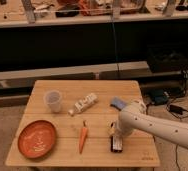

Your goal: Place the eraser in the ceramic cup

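1. Wooden table [62,155]: a pale, planked rectangular top; its front edge lies nearest the camera, ahead of and below the gripper.
2. Gripper [116,135]: at the end of the white arm [157,127], which enters from the right. It is lowered onto the front right part of the table, with its fingers drawn together on the eraser.
3. Eraser [117,145]: a flat black block with a red-and-white label, lying on the table directly under the gripper and held between its fingers; its near end projects towards the front edge.
4. Carrot [82,138]: just left of the gripper, lying lengthwise with its green end pointing away from the camera.
5. Orange plate [37,138]: well to the left of the gripper, flat on the table; faint pale marks show on its inside, but what they are cannot be told.
6. White bottle-like object [84,104]: beyond and to the left of the gripper, lying on its side at a slant.
7. Blue pad [118,103]: just beyond the gripper, beside the arm.
8. Ceramic cup [53,100]: far left of and beyond the gripper, upright; its contents cannot be told.
9. Floor [2,135]: grey and speckled; cables and a dark box [159,96] lie to the right, behind the arm.
10. Background: a dark shelf front, and above it a counter [87,20] with indistinct items.
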Robot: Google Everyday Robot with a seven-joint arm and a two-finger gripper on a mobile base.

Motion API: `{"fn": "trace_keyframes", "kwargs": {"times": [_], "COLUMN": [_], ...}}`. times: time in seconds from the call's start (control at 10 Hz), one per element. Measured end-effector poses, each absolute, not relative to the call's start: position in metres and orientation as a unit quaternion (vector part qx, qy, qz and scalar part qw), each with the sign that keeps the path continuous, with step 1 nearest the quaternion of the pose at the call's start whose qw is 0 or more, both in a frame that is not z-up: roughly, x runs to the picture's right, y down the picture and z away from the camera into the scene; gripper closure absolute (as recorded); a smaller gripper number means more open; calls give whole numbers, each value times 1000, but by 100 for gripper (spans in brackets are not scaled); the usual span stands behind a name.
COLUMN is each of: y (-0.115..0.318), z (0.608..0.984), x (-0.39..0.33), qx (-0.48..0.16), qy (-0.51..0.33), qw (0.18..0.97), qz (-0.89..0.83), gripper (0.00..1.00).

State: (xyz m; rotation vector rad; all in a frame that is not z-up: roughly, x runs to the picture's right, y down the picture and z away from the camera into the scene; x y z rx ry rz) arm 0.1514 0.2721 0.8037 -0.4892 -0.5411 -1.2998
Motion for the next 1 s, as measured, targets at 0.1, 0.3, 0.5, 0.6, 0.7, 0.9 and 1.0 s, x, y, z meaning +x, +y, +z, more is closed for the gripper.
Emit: {"fn": "trace_keyframes", "kwargs": {"times": [0.1,0.3,0.5,0.6,0.7,0.9,1.0], "y": [272,261,256,256,257,256,256], "z": [803,792,785,785,785,785,785], "x": [152,151,149,148,147,146,146], "qx": [-222,-220,-221,-223,-223,-223,-223], "qy": [-247,-246,-245,-245,-245,-245,-246], "qw": [735,740,739,737,735,735,735], "qz": [-591,-586,-587,-589,-591,-592,-592], "gripper": [99,99,99,99,99,99,99]}}
